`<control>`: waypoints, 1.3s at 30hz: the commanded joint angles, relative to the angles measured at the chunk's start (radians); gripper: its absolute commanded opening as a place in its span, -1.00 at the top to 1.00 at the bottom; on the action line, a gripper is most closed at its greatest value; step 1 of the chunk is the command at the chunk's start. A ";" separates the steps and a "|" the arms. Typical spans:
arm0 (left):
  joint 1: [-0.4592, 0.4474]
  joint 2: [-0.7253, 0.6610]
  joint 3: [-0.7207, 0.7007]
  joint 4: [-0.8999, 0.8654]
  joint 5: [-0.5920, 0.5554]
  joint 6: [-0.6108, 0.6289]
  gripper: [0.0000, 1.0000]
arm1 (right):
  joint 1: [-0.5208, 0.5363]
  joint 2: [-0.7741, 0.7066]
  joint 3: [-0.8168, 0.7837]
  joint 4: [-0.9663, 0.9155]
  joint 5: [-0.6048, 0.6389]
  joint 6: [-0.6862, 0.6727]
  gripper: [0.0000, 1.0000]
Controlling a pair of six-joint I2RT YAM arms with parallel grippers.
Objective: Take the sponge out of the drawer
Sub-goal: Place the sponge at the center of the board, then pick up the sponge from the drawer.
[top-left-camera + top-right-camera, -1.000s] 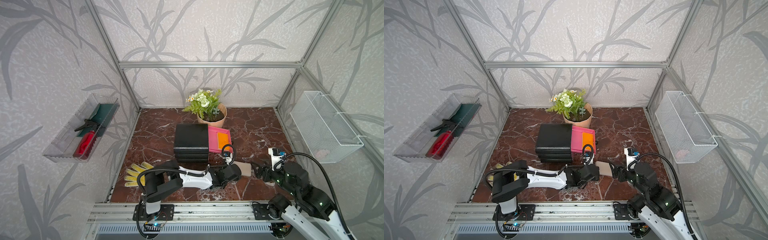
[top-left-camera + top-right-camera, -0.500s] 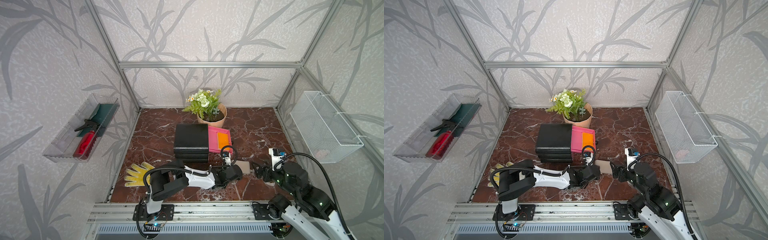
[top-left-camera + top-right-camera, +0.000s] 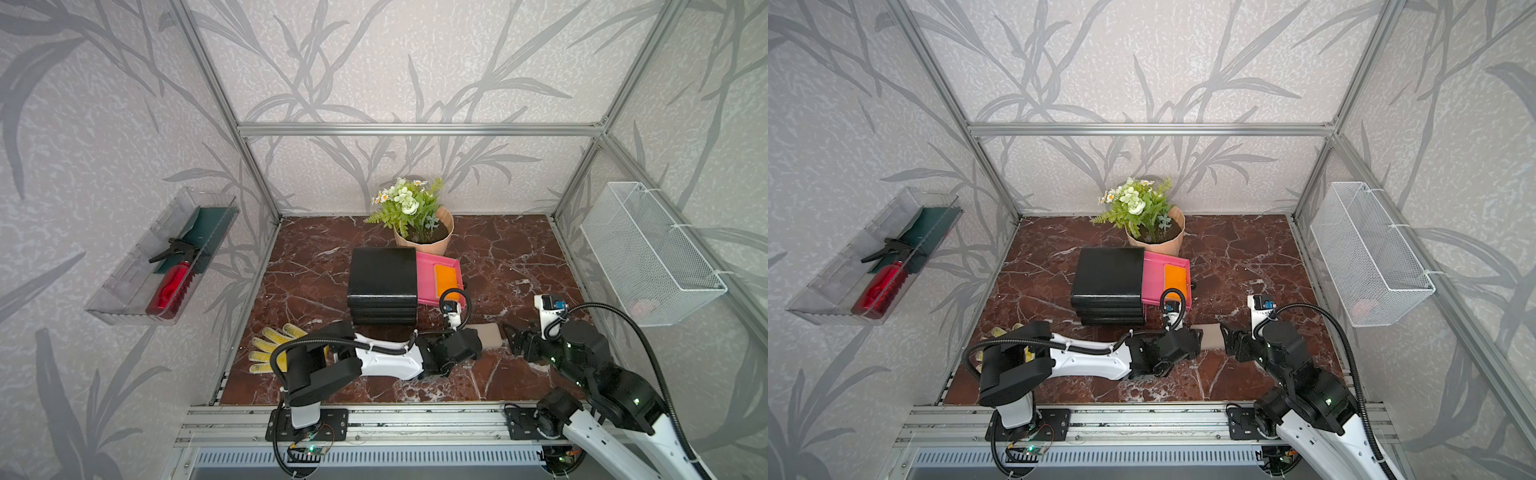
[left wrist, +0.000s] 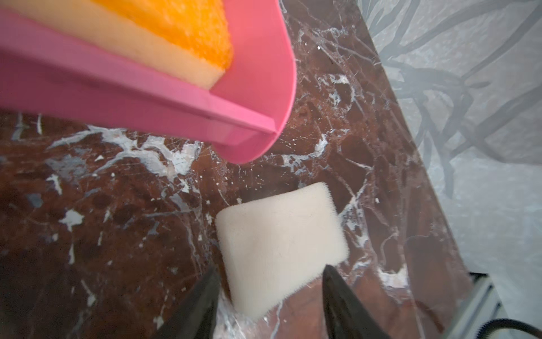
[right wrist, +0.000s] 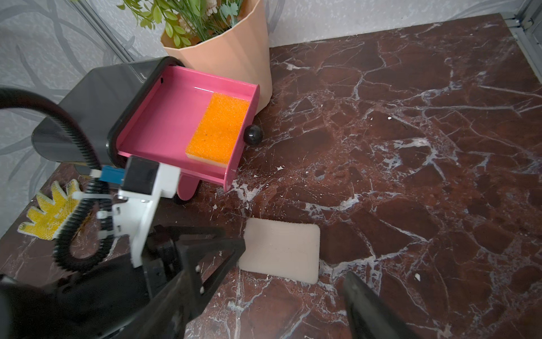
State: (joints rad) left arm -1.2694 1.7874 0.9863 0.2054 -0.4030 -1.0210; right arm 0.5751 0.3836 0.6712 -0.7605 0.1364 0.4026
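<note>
An orange sponge lies in the open pink drawer, against its front wall; a pale sponge lies flat on the marble top outside the drawer, on the robot's side of it. The left gripper loosely straddles the pale sponge's end without seeming to pinch it, and the right gripper gapes wide and empty beside it. If the left gripper drags away low it may pull that sponge along, and a careless reach for the orange one could knock the drawer wall
</note>
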 commanded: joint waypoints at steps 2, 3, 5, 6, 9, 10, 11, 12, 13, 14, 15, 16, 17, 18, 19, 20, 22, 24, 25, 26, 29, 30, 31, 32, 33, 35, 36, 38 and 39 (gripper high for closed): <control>-0.043 -0.152 -0.017 -0.087 -0.035 0.093 -0.84 | 0.001 0.082 0.064 0.023 0.037 -0.038 -0.61; -0.049 -0.180 -0.021 -0.121 -0.029 0.096 -0.92 | 0.001 0.103 0.075 0.035 0.039 -0.044 -0.61; -0.056 -0.257 -0.042 -0.174 -0.008 0.120 -0.99 | 0.001 0.155 0.100 0.067 0.037 -0.053 -0.62; -0.059 -0.301 -0.060 -0.198 -0.002 0.127 -0.99 | 0.000 0.179 0.109 0.089 0.031 -0.057 -0.62; -0.059 -0.435 -0.111 -0.263 0.005 0.155 -0.99 | 0.002 0.267 0.141 0.150 0.012 -0.064 -0.62; -0.059 -0.483 -0.127 -0.285 -0.001 0.166 -0.99 | 0.001 0.300 0.151 0.166 0.004 -0.065 -0.62; -0.059 -0.537 -0.147 -0.314 -0.011 0.176 -0.99 | 0.000 0.337 0.164 0.186 -0.012 -0.069 -0.62; -0.059 -0.597 -0.163 -0.350 -0.028 0.180 -0.99 | 0.001 0.378 0.179 0.203 -0.033 -0.073 -0.62; -0.060 -0.651 -0.181 -0.387 -0.048 0.179 -0.99 | 0.003 0.417 0.192 0.218 -0.051 -0.077 -0.61; -0.060 -0.712 -0.203 -0.417 -0.074 0.180 -0.99 | 0.003 0.463 0.207 0.238 -0.072 -0.085 -0.59; -0.058 -0.772 -0.229 -0.446 -0.100 0.177 -0.99 | 0.007 0.507 0.221 0.259 -0.075 -0.087 -0.55; -0.057 -0.820 -0.253 -0.468 -0.127 0.170 -0.99 | 0.018 0.546 0.232 0.279 -0.059 -0.087 -0.53; -0.056 -0.881 -0.283 -0.483 -0.155 0.159 -0.99 | 0.040 0.589 0.246 0.304 -0.024 -0.093 -0.52; -0.053 -0.938 -0.313 -0.488 -0.173 0.153 -0.99 | 0.070 0.631 0.264 0.322 0.023 -0.107 -0.51; -0.051 -0.983 -0.334 -0.496 -0.183 0.147 -0.98 | 0.096 0.672 0.284 0.334 0.057 -0.121 -0.52; -0.051 -1.031 -0.353 -0.504 -0.191 0.142 -0.99 | 0.124 0.721 0.311 0.341 0.082 -0.138 -0.52; -0.050 -1.092 -0.368 -0.534 -0.202 0.135 -0.99 | 0.151 0.810 0.365 0.347 0.099 -0.148 -0.52; -0.050 -1.123 -0.370 -0.569 -0.209 0.131 -0.99 | 0.158 0.883 0.403 0.360 0.094 -0.148 -0.52; -0.050 -1.129 -0.368 -0.583 -0.210 0.128 -0.99 | 0.162 0.915 0.417 0.371 0.094 -0.145 -0.51; -0.050 -1.129 -0.367 -0.592 -0.211 0.126 -0.99 | 0.163 0.944 0.429 0.380 0.098 -0.141 -0.50; -0.050 -1.123 -0.365 -0.595 -0.211 0.128 -0.99 | 0.166 1.008 0.454 0.402 0.103 -0.138 -0.46; -0.050 -1.119 -0.364 -0.592 -0.211 0.132 -0.99 | 0.166 1.025 0.461 0.408 0.099 -0.139 -0.45; -0.050 -1.121 -0.361 -0.594 -0.211 0.135 -0.99 | 0.166 1.045 0.469 0.413 0.093 -0.138 -0.43; -0.050 -1.124 -0.360 -0.595 -0.217 0.138 -0.99 | 0.167 1.061 0.476 0.420 0.085 -0.137 -0.41; -0.049 -1.126 -0.360 -0.595 -0.218 0.139 -0.99 | 0.167 1.075 0.480 0.427 0.080 -0.135 -0.40; -0.050 -1.135 -0.362 -0.597 -0.224 0.139 -0.99 | 0.167 1.105 0.489 0.433 0.080 -0.130 -0.36; -0.050 -1.138 -0.363 -0.597 -0.225 0.139 -0.99 | 0.169 1.116 0.493 0.432 0.079 -0.128 -0.33; -0.050 -1.148 -0.369 -0.599 -0.230 0.136 -0.99 | 0.169 1.140 0.497 0.431 0.084 -0.121 -0.28; -0.050 -1.151 -0.371 -0.601 -0.230 0.134 -0.99 | 0.170 1.149 0.497 0.429 0.091 -0.118 -0.27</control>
State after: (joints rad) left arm -1.3209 0.6537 0.6235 -0.3683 -0.5823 -0.8745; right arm 0.7387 1.5162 1.1412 -0.3477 0.2096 0.2745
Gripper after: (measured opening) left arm 0.994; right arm 0.639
